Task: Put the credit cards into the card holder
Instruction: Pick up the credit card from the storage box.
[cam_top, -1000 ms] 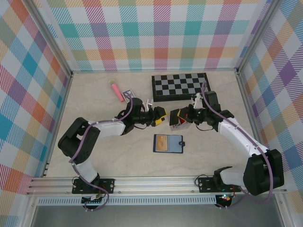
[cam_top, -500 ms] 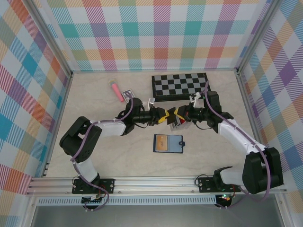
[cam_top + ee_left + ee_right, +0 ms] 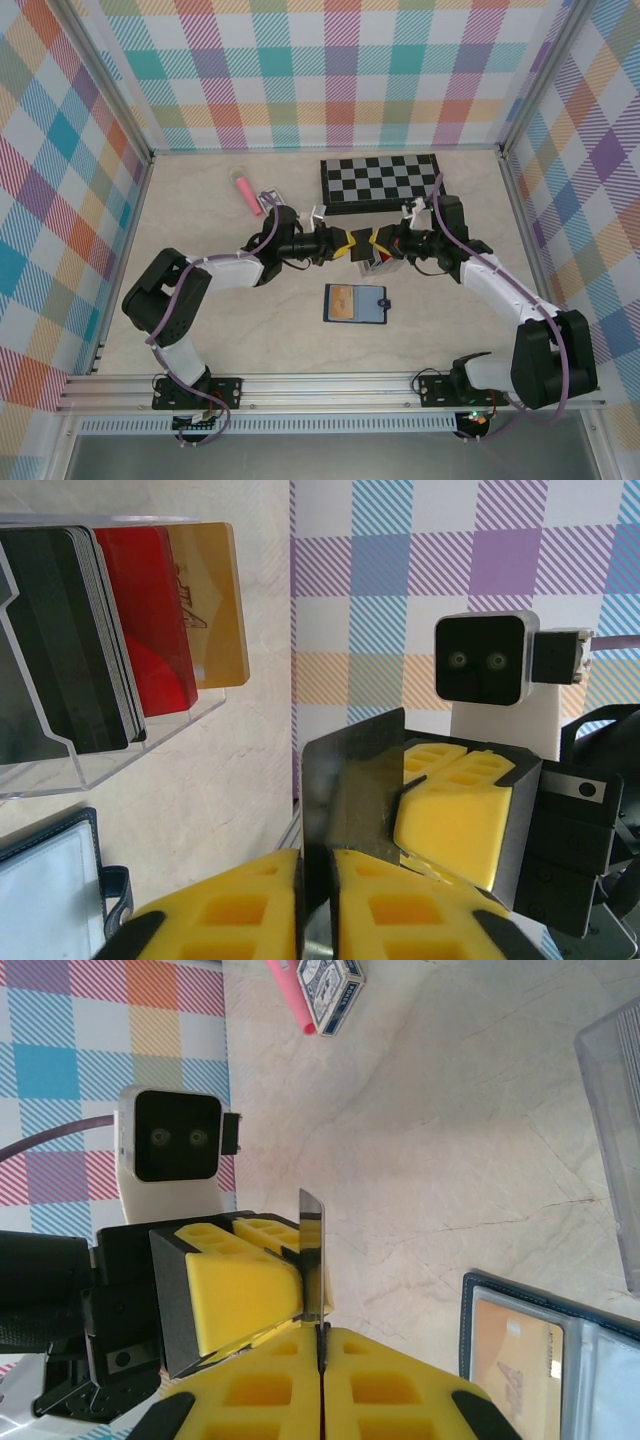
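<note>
Dark and thin, one dark card [image 3: 345,790] was up in the air over the middle of the table [image 3: 200,220], held from one side. The left tool [image 3: 317,870] had its yellow fingers closing on one edge of it. The right tool [image 3: 322,1345] was squeezed tight on the other edge. The two tools were tip to tip, almost touching each other.

Just beside them stood a clear stand [image 3: 40,770] with more cards leaning in it: some black cards [image 3: 60,640], a red card [image 3: 150,620] and a yellow card [image 3: 205,600], side by side.

Near the stand, closer to the arms, the card holder [image 3: 357,303] lay open and flat on the table. It was navy blue with lighter pockets. An orange card [image 3: 343,300] was in its left pocket.

Farther back lay a chessboard [image 3: 380,182]. Over on the left at the back were a pink pen [image 3: 246,193] and a little blue and white box [image 3: 269,200], just beside each other
</note>
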Available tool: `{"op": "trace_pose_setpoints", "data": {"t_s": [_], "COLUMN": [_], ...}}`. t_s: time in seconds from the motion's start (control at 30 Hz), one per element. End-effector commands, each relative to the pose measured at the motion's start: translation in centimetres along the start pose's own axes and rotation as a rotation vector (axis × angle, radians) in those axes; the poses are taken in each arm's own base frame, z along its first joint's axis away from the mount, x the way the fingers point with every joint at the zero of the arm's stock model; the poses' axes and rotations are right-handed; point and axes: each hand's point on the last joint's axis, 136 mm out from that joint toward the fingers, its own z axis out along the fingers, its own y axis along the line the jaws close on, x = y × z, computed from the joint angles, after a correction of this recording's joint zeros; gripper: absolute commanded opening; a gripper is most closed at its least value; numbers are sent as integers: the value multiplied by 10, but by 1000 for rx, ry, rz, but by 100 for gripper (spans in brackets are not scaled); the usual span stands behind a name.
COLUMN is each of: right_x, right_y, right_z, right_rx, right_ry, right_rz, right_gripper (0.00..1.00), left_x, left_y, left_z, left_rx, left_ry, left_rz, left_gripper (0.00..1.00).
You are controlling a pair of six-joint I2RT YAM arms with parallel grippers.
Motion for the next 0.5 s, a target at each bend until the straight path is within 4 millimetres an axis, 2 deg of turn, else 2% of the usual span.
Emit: {"op": "trace_pose_setpoints", "data": {"t_s": [0.0,0.1,0.3,0.47], "right_x": [4,7,19,34], "right_y": [0,-6,-30,-42], "right_z": [2,1,-5,-9], "right_rx": [-21,5,101,115], "right_ry": [18,15,17,33], "right_rz": [-2,-1,13,24], "right_gripper": [8,10,17,27], "left_x": [7,9,17,32], "left_y": [-32,-33,-9,2], "left_z": [-11,-14,-22,-21], "left_rx": [83,74,-25,-69], "left_ry": [17,12,-8,7], "left_rz": [79,90,85,96], "left_gripper": [7,0,0,0]}}
